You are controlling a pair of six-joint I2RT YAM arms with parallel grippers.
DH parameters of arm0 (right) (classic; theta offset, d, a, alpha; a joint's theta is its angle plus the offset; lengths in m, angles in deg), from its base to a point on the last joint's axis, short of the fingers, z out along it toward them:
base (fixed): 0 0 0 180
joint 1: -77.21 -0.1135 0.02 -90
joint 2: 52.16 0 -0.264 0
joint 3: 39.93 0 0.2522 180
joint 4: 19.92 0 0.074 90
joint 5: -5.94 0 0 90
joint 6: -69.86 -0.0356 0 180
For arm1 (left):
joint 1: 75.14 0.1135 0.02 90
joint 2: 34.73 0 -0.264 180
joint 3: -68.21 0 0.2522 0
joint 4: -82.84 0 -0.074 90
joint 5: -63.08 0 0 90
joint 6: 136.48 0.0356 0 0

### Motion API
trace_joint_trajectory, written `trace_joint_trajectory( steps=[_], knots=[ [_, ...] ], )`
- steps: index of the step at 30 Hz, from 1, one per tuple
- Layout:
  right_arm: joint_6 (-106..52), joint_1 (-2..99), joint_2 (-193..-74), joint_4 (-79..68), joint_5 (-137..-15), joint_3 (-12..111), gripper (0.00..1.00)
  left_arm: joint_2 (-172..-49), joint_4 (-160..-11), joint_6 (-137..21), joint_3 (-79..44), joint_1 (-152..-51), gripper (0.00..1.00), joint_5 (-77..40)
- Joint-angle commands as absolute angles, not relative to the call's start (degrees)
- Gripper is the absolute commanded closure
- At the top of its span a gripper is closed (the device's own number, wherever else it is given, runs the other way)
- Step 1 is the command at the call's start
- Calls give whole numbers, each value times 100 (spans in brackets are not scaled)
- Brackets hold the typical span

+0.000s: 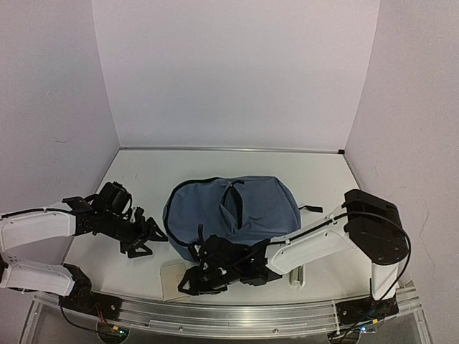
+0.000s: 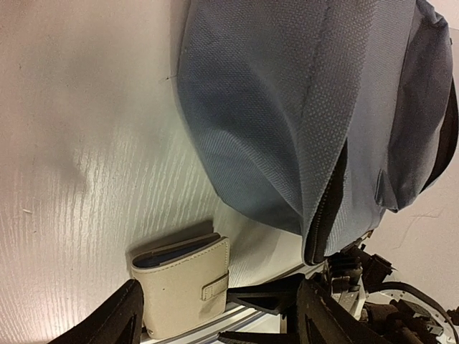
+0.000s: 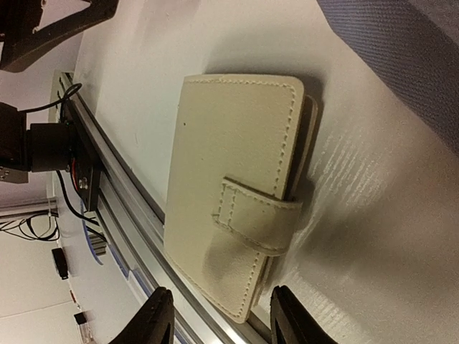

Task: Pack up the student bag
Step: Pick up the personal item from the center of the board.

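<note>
The student bag [image 1: 244,211] lies on its back mid-bench [image 1: 308,172], its long axis running 9 to 3 o'clock in the overhead view. Its unzipped mouth [image 1: 231,204] gapes upward near the middle. A cream wallet [image 3: 237,208] with a snap tab lies at about 7 o'clock from the bag, close to the bench's near edge.

The right tool [image 3: 219,319] is at the bag's 6 o'clock, low over the wallet. Its jaws stand part open and straddle the wallet's narrow width at one end. The wallet's long axis runs straight out from the wrist, 6 to 12 o'clock in the right wrist view. One finger sits almost against the wallet's edge, while a gap shows at the other, so the tool appears to have no hold on it yet.

The left tool [image 1: 145,236] hangs at the bag's 9 o'clock, jaws wide and holding nothing.

The right arm is plainly the nearer to the wallet. Once the wallet is gripped, the bag's mouth would lie at roughly 1 o'clock from that tool and higher, so the carry looks like a lift over the bag's near wall.
</note>
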State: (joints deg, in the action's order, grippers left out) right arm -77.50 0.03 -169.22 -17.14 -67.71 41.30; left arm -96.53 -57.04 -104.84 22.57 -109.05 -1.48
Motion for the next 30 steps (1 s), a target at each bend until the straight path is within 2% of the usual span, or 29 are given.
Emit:
trace_joint_trajectory(
  steps=[1, 8, 10, 14, 18, 30],
  knots=[
    [-7903, -22, -17203, -1917, -6670, 4430, 57, -9678, -5949, -10377, 2146, -10880, 27, -39],
    [-7988, -24, -17449, -1908, -6580, 4576, 62, -9589, -5952, -10387, 2142, -10880, 26, -21],
    [-7995, -22, -17507, -1910, -6558, 4605, 68, -9559, -5949, -10387, 2134, -10880, 26, -27],
    [-7976, -22, -17465, -1916, -6638, 4610, 88, -9478, -5929, -10342, 2128, -10882, 26, -45],
    [-7791, -22, -17283, -2008, -6707, 4561, 100, -9356, -5744, -10268, 2073, -10880, 24, -167],
    [-6382, -40, -16008, -2248, -5835, 3900, 100, -8836, -4666, -9524, 940, -10877, 12, -288]
  ],
)
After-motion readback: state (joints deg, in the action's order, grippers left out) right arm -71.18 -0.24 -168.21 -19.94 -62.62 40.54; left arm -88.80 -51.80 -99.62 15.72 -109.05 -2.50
